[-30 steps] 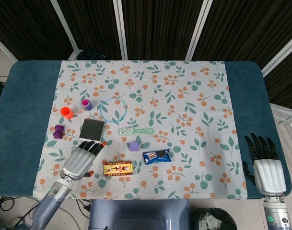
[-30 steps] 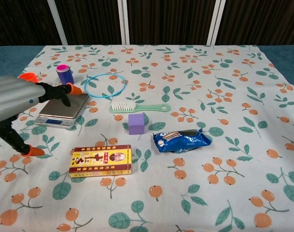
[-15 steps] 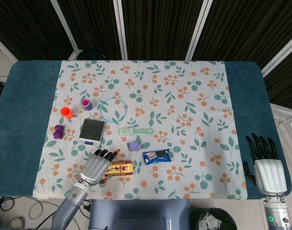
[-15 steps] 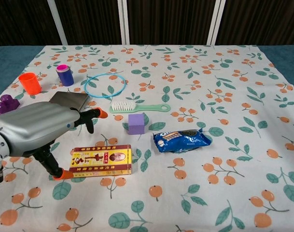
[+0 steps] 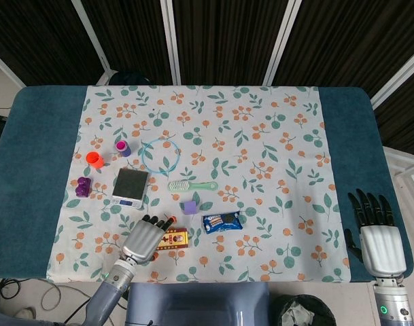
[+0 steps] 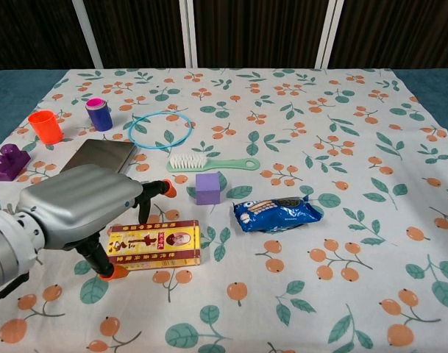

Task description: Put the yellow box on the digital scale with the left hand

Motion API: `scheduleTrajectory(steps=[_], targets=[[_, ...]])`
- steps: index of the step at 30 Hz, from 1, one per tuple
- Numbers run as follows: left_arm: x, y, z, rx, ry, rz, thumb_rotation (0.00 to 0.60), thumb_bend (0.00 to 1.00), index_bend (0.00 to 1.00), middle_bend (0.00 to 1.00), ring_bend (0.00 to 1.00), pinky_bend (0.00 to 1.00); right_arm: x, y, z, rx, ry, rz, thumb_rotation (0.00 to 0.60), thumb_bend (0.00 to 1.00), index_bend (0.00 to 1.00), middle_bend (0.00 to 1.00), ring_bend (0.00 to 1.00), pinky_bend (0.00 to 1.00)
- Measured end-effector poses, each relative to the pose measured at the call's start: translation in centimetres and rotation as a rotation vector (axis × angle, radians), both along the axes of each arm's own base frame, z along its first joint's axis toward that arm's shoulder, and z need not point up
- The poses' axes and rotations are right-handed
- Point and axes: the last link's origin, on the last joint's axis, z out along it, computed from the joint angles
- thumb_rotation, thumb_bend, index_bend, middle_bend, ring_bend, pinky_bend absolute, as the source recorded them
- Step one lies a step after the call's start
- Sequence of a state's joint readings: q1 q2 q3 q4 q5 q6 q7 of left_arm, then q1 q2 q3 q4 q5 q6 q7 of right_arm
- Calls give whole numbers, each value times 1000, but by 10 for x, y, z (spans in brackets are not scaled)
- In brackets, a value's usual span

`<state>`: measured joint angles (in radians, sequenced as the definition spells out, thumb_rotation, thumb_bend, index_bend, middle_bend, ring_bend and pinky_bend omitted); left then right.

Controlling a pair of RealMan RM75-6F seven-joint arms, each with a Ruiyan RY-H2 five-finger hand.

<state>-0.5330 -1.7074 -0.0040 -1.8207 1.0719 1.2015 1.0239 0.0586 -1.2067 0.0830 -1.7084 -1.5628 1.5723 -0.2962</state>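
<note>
The yellow box (image 5: 175,238) (image 6: 156,245) lies flat near the table's front edge, a red label on top. My left hand (image 5: 145,238) (image 6: 84,206) hovers over its left end with fingers spread apart, holding nothing; the thumb tip comes down beside the box's near left corner. The digital scale (image 5: 130,187) (image 6: 102,156) sits behind the hand, its steel plate bare and partly hidden in the chest view. My right hand (image 5: 377,238) rests open at the table's front right edge, far from everything.
A purple cube (image 6: 208,187), a green brush (image 6: 212,163) and a blue snack packet (image 6: 276,213) lie right of the box. A blue ring (image 6: 160,129), purple cup (image 6: 99,113), orange cup (image 6: 45,126) and purple block (image 6: 8,161) stand behind and left of the scale.
My left hand has moved right and toward the front edge, from beside the scale to over the yellow box's left end. The right hand stayed still.
</note>
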Motion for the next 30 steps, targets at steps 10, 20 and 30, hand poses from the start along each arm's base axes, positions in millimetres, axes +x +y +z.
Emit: scheduleTrajectory(steps=[10,20,30], targets=[[-2,4,-10,23,53,-17,600,203,208,425,311,342,-1,0,1,0,-1,-2,600,513,34,67,58,14],[3,9,-7,55,34,-61,600,401,338,571,441,457,-1,0,1,0,-2,-1,600,513,34,67,58,14],[5,44,33,121,49,-198,600,402,375,567,453,457,-1,0,0,6,1,-4,600,513,34,67,58,14]])
